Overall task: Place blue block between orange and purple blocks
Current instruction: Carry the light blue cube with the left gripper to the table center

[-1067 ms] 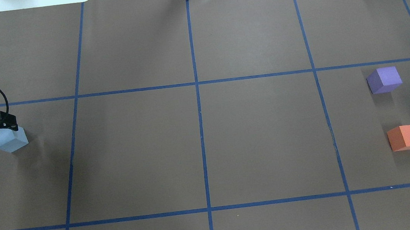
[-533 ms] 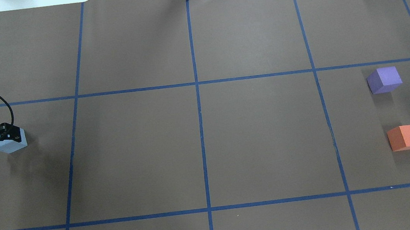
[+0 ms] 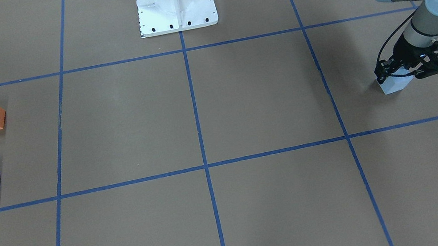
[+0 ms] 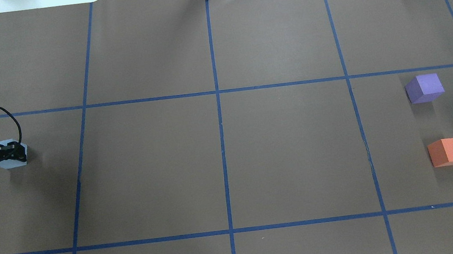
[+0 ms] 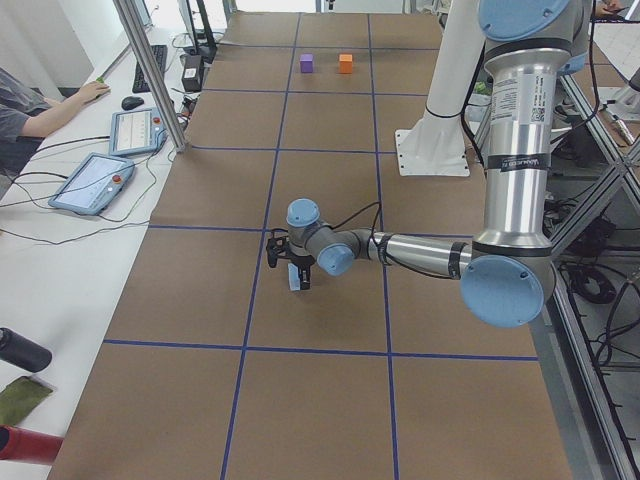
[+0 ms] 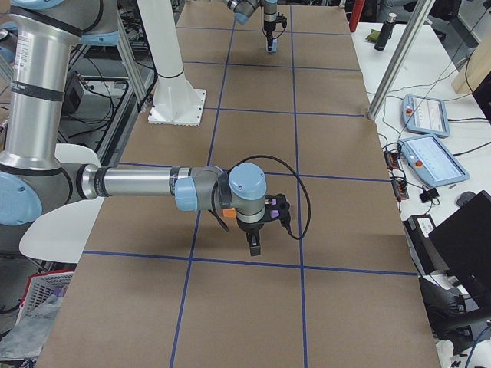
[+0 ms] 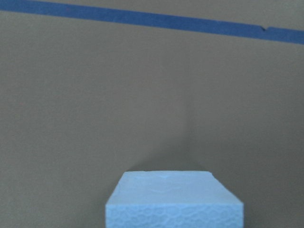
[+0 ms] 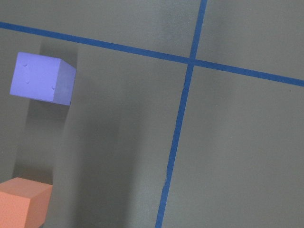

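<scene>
The light blue block [image 4: 12, 163] sits at the table's far left, also in the front view [image 3: 395, 86] and at the bottom of the left wrist view [image 7: 173, 204]. My left gripper [image 4: 9, 152] is low over it with its fingers closing on it from either side. The purple block [image 4: 424, 88] and the orange block [image 4: 449, 151] stand apart at the far right, a gap between them; both show in the right wrist view [image 8: 42, 77] [image 8: 23, 202]. My right gripper [image 6: 255, 247] hangs above the table near those two; I cannot tell if it is open or shut.
Brown paper with blue tape grid lines [image 4: 216, 92] covers the table. The white robot base plate [image 3: 176, 8] sits at the robot's edge in the middle. Tablets [image 5: 95, 180] and a seated operator are beyond the far table edge.
My left gripper has come down over the blue block and now covers more of its top. The blue block has turned slightly; the other two have not moved.
</scene>
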Controlling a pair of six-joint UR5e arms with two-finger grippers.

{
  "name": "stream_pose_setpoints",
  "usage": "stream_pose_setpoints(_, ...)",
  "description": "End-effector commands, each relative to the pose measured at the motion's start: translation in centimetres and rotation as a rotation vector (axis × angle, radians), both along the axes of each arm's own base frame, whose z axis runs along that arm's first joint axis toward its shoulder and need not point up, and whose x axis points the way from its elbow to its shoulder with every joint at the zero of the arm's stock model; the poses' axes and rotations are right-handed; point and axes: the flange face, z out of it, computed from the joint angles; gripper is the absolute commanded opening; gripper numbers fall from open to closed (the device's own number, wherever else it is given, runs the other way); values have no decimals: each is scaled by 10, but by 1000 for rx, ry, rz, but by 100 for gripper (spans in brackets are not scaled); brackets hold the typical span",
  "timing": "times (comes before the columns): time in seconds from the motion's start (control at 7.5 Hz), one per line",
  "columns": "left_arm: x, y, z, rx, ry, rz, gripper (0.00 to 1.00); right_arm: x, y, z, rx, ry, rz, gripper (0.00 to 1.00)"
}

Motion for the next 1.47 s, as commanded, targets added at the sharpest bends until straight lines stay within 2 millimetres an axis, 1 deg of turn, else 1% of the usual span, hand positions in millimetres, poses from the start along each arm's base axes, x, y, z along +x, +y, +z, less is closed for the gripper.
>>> stream_pose_setpoints(0.0,3,-1,-38,56,46,12,0,0,0,0,-1,-1,0,100)
stream_pose_setpoints(0.13,1,0,-65,94,77,11,0,0,0,0,1,-2,0,100)
stream_pose_setpoints(0.27,6,-7,-93,137,109,10,0,0,0,0,1,-2,1,100)
stream_pose_setpoints(0.4,16,-19,-116,161,129,8,0,0,0,-1,2,-2,0,100)
stream_pose_setpoints(0.53,41,-32,-151,149,126,22,0,0,0,-1,2,-2,0,100)
stream_pose_setpoints(0.67,78,-35,-190,135,121,58,0,0,1,0,1,-2,0,100)
stream_pose_setpoints(0.8,109,-36,-227,127,119,94,0,1,1,0,-1,-1,1,100)
stream_pose_setpoints(0.93,150,-27,-271,97,120,126,0,0,1,0,-1,-3,0,100)
stream_pose_setpoints(1.07,195,-10,-312,68,105,122,0,0,1,0,-1,-3,1,100)
stream_pose_setpoints(1.2,233,0,-342,79,80,107,0,0,1,0,-1,-3,0,100)
stream_pose_setpoints(1.33,282,1,-367,26,79,86,0,0,1,1,-2,-3,0,100)
